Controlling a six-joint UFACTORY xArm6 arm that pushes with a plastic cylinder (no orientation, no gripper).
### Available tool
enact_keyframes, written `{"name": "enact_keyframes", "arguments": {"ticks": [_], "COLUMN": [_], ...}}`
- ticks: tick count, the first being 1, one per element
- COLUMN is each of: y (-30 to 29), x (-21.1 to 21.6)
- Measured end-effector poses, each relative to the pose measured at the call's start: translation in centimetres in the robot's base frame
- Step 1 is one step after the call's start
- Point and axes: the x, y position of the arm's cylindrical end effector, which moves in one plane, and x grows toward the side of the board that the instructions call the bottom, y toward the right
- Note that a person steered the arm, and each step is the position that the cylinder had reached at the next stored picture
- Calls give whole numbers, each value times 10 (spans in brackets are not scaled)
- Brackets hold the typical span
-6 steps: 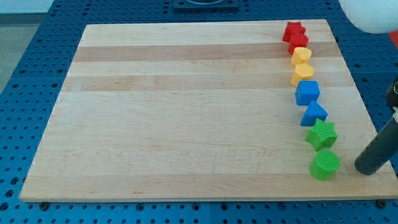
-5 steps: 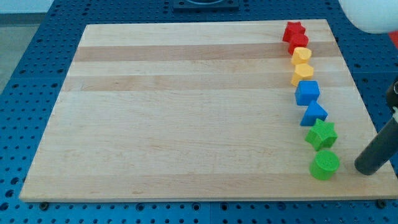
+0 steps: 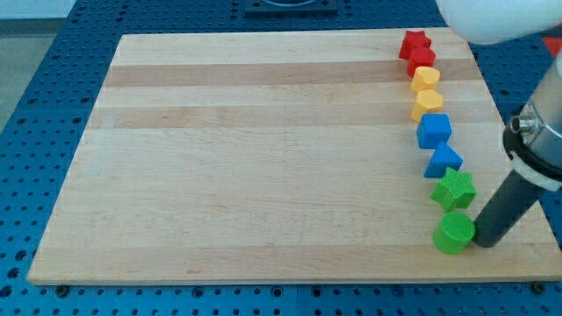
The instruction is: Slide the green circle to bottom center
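Observation:
The green circle (image 3: 455, 233) lies near the board's bottom right, at the lower end of a column of blocks. My tip (image 3: 486, 241) stands just to its right, touching or almost touching its edge. The dark rod rises from there up and to the right. Just above the circle is a green star (image 3: 455, 188).
The column goes on upward along the right side: a blue triangle (image 3: 443, 160), a blue cube (image 3: 433, 130), two yellow blocks (image 3: 428, 104) (image 3: 426, 77) and two red blocks (image 3: 416, 46) at the top. The wooden board (image 3: 263, 158) lies on a blue perforated table.
My tip has moved left to the green circle's right edge. The circle has shifted very slightly left. The arm's body now shows at the right.

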Motion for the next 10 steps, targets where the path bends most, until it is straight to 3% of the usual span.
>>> {"name": "enact_keyframes", "arguments": {"ticks": [10], "y": [-140], "x": [0]}}
